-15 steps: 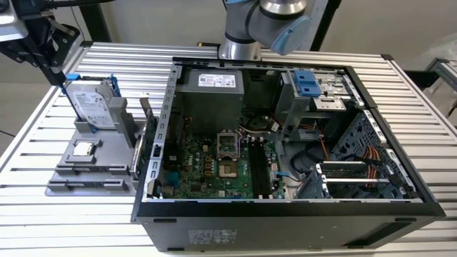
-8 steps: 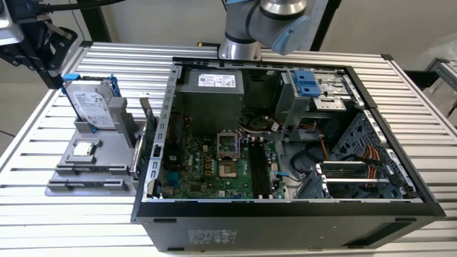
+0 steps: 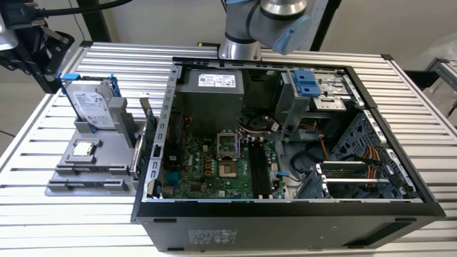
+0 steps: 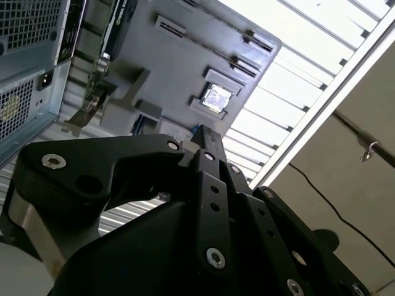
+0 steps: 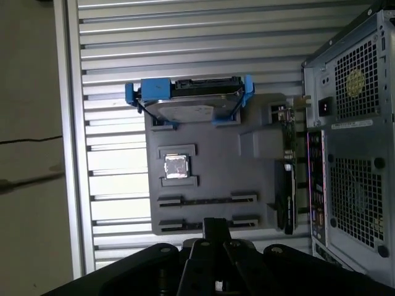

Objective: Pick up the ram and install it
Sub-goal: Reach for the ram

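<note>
While the gripper (image 3: 46,75) hangs at the exterior view's upper left, open or closed I cannot tell, the ram (image 3: 255,163) seems one of the long, narrow dark strips in the holders of the grey tray, lower left.

The silver robot arm with pale blue joint caps (image 3: 282,16) bends out past the exterior view's top edge. Its black two-finger gripper (image 5: 216,227) points downward, fingertips (image 4: 210,145) pressed together in both wrist views.
</note>
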